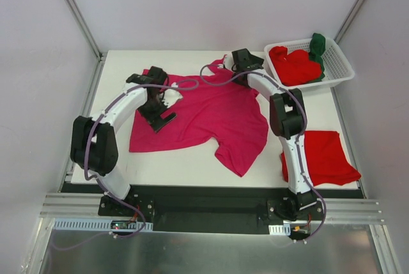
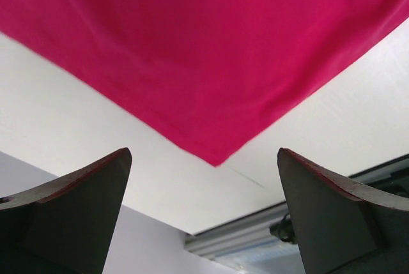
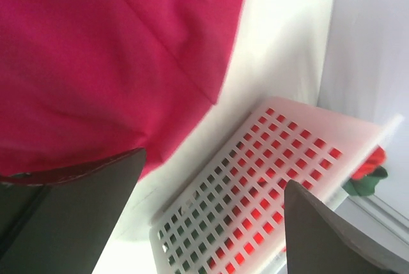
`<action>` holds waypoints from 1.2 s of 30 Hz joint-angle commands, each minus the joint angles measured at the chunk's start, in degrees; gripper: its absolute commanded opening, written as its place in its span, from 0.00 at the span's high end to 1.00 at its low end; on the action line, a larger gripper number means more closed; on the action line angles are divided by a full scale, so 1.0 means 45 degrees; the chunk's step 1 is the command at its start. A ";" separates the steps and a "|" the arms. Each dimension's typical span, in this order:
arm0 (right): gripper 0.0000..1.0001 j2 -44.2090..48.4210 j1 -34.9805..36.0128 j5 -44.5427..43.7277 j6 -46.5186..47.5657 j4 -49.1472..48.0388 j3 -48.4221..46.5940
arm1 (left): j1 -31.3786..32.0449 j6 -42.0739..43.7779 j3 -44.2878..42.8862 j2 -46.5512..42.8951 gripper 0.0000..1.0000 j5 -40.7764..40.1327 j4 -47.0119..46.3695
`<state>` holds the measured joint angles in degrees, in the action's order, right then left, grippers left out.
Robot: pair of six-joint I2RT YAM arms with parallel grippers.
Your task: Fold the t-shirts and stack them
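We see the pink shirt (image 1: 204, 117) spread out, rumpled, on the surface (image 1: 185, 167), left of the basket (image 1: 343, 73) and near it. Our left claw (image 2: 204, 152) stands wide open and holds nothing, over the shirt's side away from the basket. Our right claw (image 3: 216, 168) gapes wide too, empty, at the shirt's edge nearest the basket. In the basket lie red shirts (image 1: 294, 66) and a green one (image 1: 317, 47). A folded red shirt (image 1: 323, 156) lies on the basket's near side.

Top camera high, looking down; wrist cameras close above magenta t-shirt (image 1: 204, 115), shared by all.
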<state>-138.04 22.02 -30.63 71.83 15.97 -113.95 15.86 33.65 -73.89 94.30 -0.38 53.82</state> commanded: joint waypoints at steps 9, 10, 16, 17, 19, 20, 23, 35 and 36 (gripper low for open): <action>0.04 0.4226 0.0437 0.3131 -0.3773 0.6698 -0.1261 | 0.2668 -0.0232 -0.2095 0.2695 0.01 -0.0243 -0.0514; 0.04 0.5042 0.0535 0.4025 -0.4123 0.8233 -0.1008 | 0.2629 -0.0212 -0.2270 0.2909 0.01 -0.0460 -0.0670; 0.02 0.7507 0.1083 0.6704 -0.4849 1.1875 0.1921 | 0.2551 -0.0173 -0.4769 0.4745 0.01 -0.0755 -0.0750; 0.02 0.7666 0.1122 0.7270 -0.4927 1.2036 0.2388 | 0.2512 -0.0192 -0.5391 0.5095 0.01 -0.0716 -0.0730; 0.01 0.7881 0.1122 0.8071 -0.4928 1.2348 0.3599 | 0.2336 -0.0154 -0.5844 0.5351 0.01 -0.0774 -0.0750; 0.01 0.7959 0.1122 0.8289 -0.4908 1.2331 0.3952 | 0.2278 -0.0057 -0.6098 0.5488 0.01 -0.0852 -0.0730; 0.01 0.8019 0.1122 0.9091 -0.4694 1.1689 0.5397 | 0.1907 -0.0055 -0.6140 0.5490 0.01 -0.0814 -0.0749; 0.02 0.6495 0.1649 1.2352 -0.4791 0.9402 0.4991 | 0.1340 -0.0193 -0.3446 0.3947 0.01 -0.1341 -0.0789; 0.02 0.6379 0.1707 1.2509 -0.4772 0.9266 0.4913 | 0.1262 -0.0192 -0.3270 0.3830 0.01 -0.1437 -0.0808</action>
<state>-109.38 28.38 18.74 50.63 60.90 -87.92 22.37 33.21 -91.24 117.45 -5.21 48.75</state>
